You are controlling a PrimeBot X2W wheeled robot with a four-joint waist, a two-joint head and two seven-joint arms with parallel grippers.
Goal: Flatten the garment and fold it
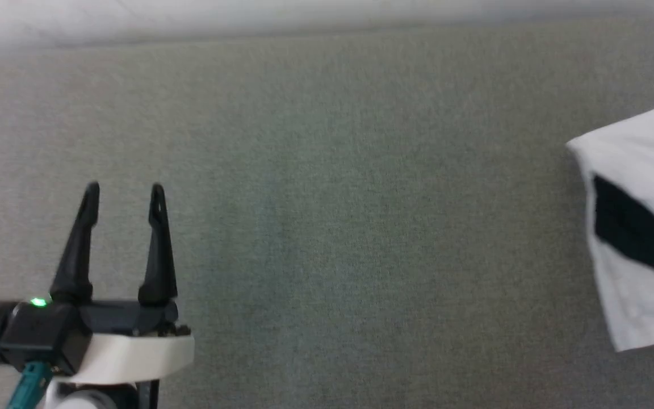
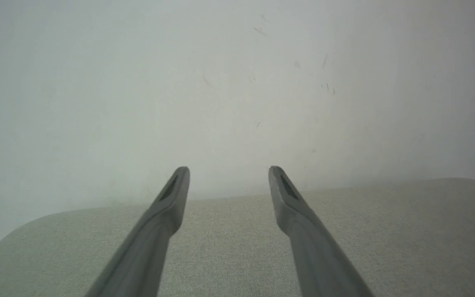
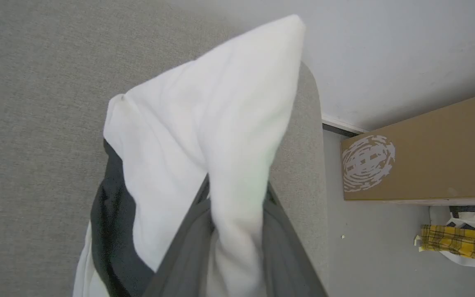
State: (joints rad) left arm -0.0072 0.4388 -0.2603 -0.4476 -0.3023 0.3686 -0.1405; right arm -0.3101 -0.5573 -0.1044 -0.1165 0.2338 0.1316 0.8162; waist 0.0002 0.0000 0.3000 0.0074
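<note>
Garment [image 3: 204,123] is soft, light and limp, so we expect sag and creases. It's bunched by the right edge of the surface [image 1: 327,170]. Right gripper [image 3: 237,198] is clamped on a white fold. We'd take hem corners next. Left gripper [image 1: 125,196] is apart and empty, over the surface's left side.

table [image 1: 327,199]: grey-green woven cloth cover, looked matt, fine rough weave.
garment [image 3: 204,123]: soft white cloth, matt, smooth with loose creases; black part was matt cloth too.
left gripper [image 1: 125,188]: fingers [image 1: 77,250] looked dark matt plastic; housing black, slight sheen; wrist shell [image 1: 128,355] white, smooth, faintly glossy.
right gripper [image 3: 237,198]: fingers [image 3: 179,255] showed grey, matt, smooth.
wall [image 2: 138,82]: pale paint, matt, few scuffs.
box [image 3: 427,156]: brown cardboard, matt, white print.
floor [image 3: 369,255]: grey, smooth.
plaid cloth [image 3: 456,241]: yellow, woven, matt.
</note>
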